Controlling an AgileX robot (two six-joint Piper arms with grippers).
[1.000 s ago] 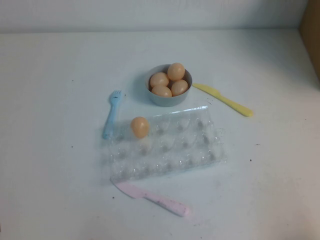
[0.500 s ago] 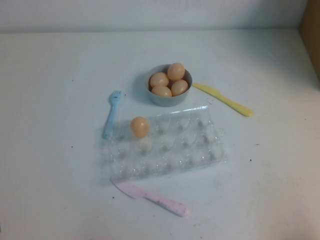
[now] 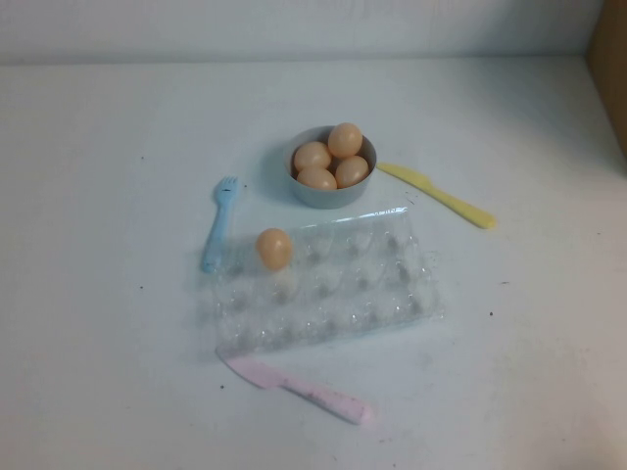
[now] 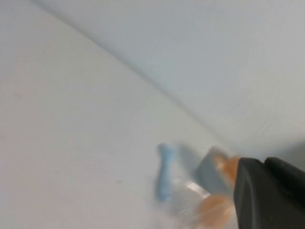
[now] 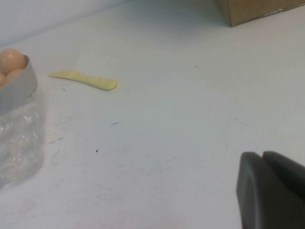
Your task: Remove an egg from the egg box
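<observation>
your left end effector (image 4: 269,195) is out of the high view, in motion off to the left side of the tabletop (image 3: 98,323); you only see a dark bit of it in the left wrist view, but it is shut

going left to right, the blue fork (image 3: 218,222) lies flat just beside the egg box (image 3: 333,294). the egg (image 3: 274,249) sits in a cup at the far left corner of the box, alone, so it is easy to reach from above. the pink knife (image 3: 304,390) lies near the front edge of the box. the grey bowl (image 3: 328,189) stands just behind the box with four other eggs in it. the yellow knife (image 3: 441,196) lies to the right of the bowl

your right end effector (image 5: 271,191) is parked low on the right, well apart from the box, and it is shut too

nothing holds the egg yet, so i think the job has not started
</observation>
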